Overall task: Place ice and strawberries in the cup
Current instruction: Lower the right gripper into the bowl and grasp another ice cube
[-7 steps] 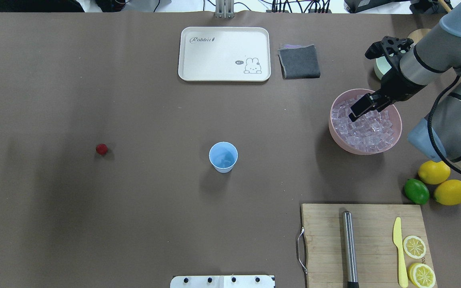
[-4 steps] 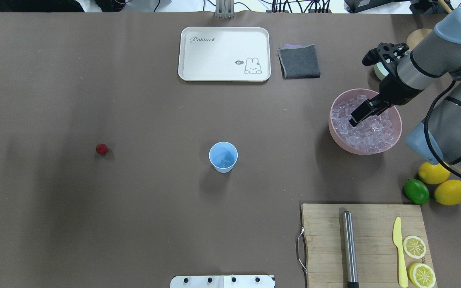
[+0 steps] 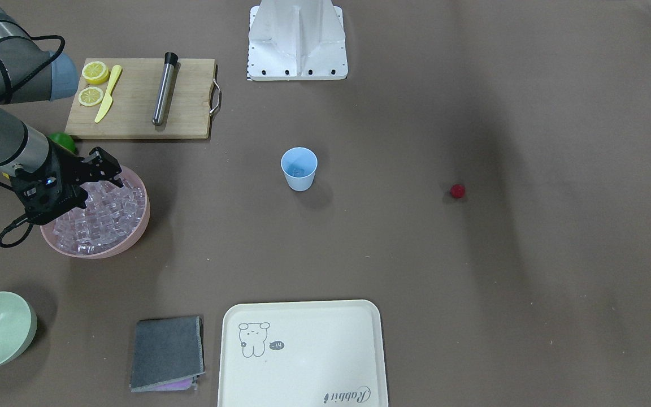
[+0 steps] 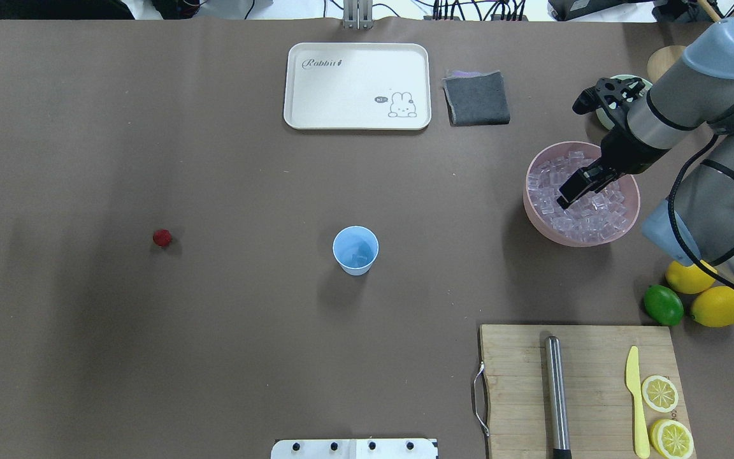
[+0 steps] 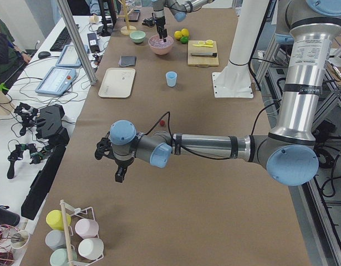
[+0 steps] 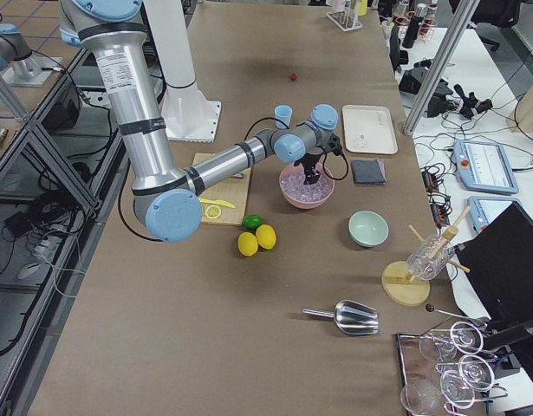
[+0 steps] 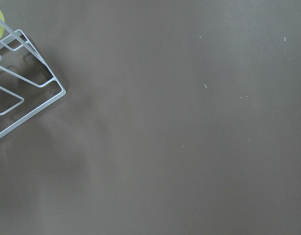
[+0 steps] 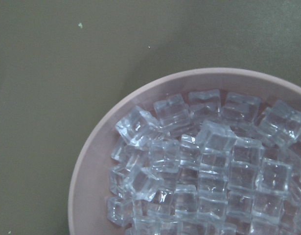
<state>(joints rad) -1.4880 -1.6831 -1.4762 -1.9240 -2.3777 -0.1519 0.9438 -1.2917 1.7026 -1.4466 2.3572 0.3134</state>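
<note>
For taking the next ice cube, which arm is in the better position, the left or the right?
Right. The right hand hangs over the pink bowl of ice, while the left hand is far away at the table's other end, near the wire rack.

Jaws of the right gripper (image 4: pixel 568 194) sit low over the ice (image 4: pixel 596 213), their gap too small to read. Under the jaws, the pink bowl (image 8: pixel 89 186) runs off the wrist view's lower and right edges. Jaws of the left gripper (image 5: pixel 119 174) are too small to judge.
</note>
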